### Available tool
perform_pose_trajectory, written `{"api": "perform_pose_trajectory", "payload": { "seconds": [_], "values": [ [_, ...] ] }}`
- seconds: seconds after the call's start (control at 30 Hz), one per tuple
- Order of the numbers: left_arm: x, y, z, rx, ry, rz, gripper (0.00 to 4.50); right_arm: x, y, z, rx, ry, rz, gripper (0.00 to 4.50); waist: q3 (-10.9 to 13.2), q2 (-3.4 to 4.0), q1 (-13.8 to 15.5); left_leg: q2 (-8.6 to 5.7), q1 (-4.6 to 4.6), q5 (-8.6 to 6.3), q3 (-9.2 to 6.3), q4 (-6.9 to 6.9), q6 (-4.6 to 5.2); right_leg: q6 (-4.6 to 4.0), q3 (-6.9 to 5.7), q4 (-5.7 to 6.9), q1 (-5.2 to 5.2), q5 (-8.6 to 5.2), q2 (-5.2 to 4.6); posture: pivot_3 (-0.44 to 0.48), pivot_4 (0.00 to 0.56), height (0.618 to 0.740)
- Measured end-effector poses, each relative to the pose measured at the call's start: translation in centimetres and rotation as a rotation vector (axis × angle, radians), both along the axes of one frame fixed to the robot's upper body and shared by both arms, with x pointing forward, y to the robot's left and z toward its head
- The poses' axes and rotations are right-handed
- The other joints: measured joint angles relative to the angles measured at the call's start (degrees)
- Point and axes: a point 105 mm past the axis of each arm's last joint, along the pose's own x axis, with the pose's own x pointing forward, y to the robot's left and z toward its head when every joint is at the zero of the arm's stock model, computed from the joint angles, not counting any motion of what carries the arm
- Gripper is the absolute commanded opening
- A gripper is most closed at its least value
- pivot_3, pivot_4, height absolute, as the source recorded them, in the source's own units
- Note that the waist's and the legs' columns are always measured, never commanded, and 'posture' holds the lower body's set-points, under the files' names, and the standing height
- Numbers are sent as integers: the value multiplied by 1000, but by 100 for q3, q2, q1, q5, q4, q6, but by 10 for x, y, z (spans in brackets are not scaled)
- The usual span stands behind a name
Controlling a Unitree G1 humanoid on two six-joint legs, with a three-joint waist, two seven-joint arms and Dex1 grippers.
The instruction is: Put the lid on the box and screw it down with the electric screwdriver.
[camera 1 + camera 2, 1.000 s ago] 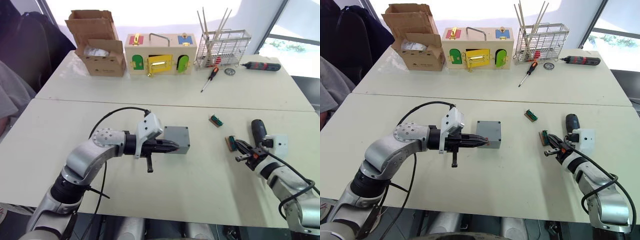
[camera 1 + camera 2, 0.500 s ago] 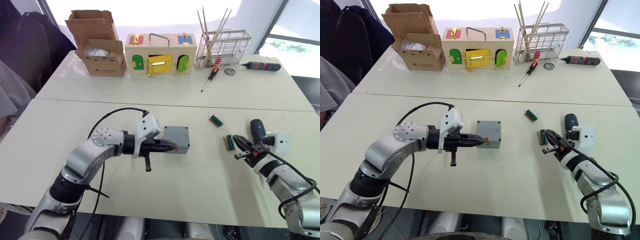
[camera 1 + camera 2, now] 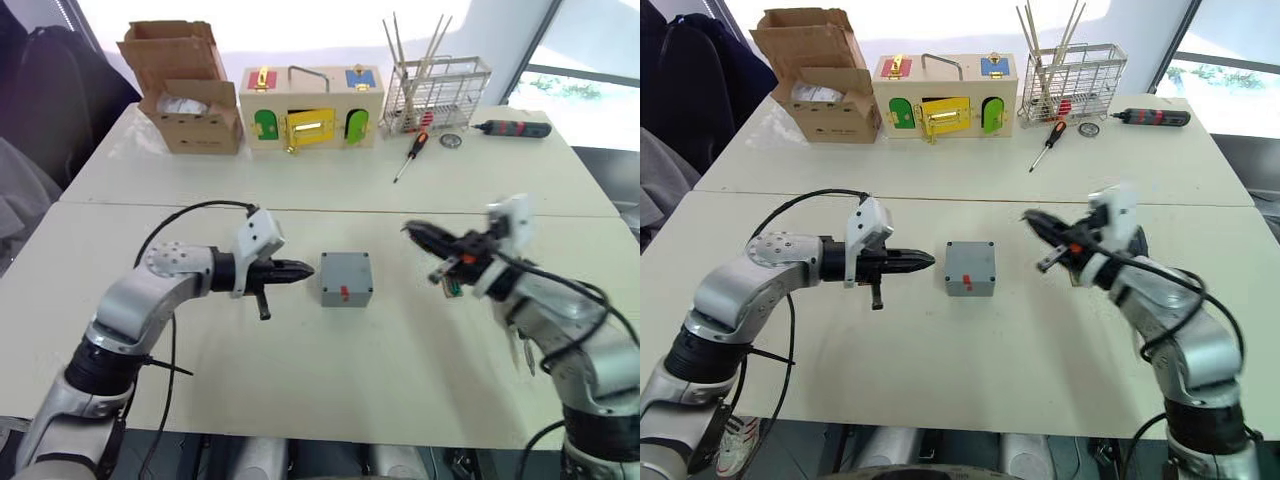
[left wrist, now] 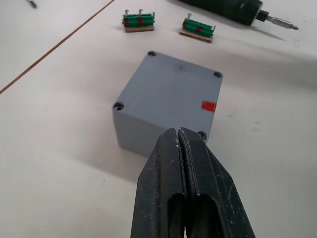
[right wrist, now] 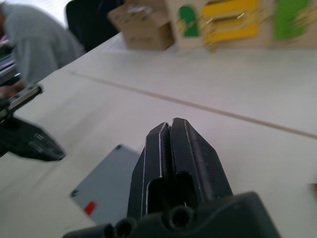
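Note:
The grey box (image 3: 346, 277) with a red mark on its near side sits mid-table. Its flat top with corner screw holes (image 4: 168, 94) looks like the lid seated on it. My left gripper (image 3: 303, 270) is shut and empty, pointing at the box's left side with a small gap between them (image 4: 178, 132). To the right of the box my right gripper (image 3: 410, 229) hangs raised above the table, shut with nothing in it (image 5: 171, 124). The electric screwdriver (image 4: 230, 7) lies on the table beyond the box, black with a metal bit.
Two green terminal blocks (image 4: 138, 21) lie near the driver. At the back stand a cardboard box (image 3: 185, 95), a wooden box with coloured doors (image 3: 310, 105) and a wire rack (image 3: 435, 90). A red-and-black screwdriver (image 3: 410, 158) and a black tool (image 3: 512, 129) lie beside the rack.
My right arm rose from the table by the driver and swung left toward the box, its fingers staying shut. My left gripper drew back from the box. The camera view shifted.

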Motion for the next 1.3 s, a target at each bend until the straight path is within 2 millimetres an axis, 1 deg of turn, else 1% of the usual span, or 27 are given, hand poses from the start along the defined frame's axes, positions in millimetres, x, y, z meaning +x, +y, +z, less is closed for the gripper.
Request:
{"api": "perform_pose_trajectory", "payload": {
  "seconds": [0.1,0.23,0.5,0.73,1.03,1.3],
  "values": [
    [1,2,-2,4,-4,20,0,7,1,-8,-11,26,9,29,1,-1,-8,-3,-1,-2,3,5,3,0,2,0,0,0,-3,0,150,735],
    [-4,0,-1,-4,-21,38,0,10,7,-14,-26,48,57,29,1,-1,-40,4,-1,5,3,-1,-9,0,2,6,-10,0,3,0,150,735],
    [-8,-3,-2,-24,-18,63,0,16,8,-21,-27,63,66,29,1,-1,-35,5,0,6,3,-2,-11,0,3,7,-9,0,4,0,150,735],
    [-8,-3,-3,-26,-7,76,0,16,14,-27,-24,74,92,29,1,-1,-33,5,0,6,3,-2,-12,0,3,7,-10,0,4,0,150,735],
    [-9,-7,-2,-37,-14,73,0,18,11,-33,-41,85,81,29,1,-1,-36,5,0,7,3,-2,-13,0,4,7,-11,0,4,0,150,735],
    [-10,-7,-2,-37,-13,73,0,18,13,-35,-39,89,82,29,1,-1,-34,5,-1,7,3,-2,-13,0,4,7,-11,0,4,0,150,735]
  ]
}}
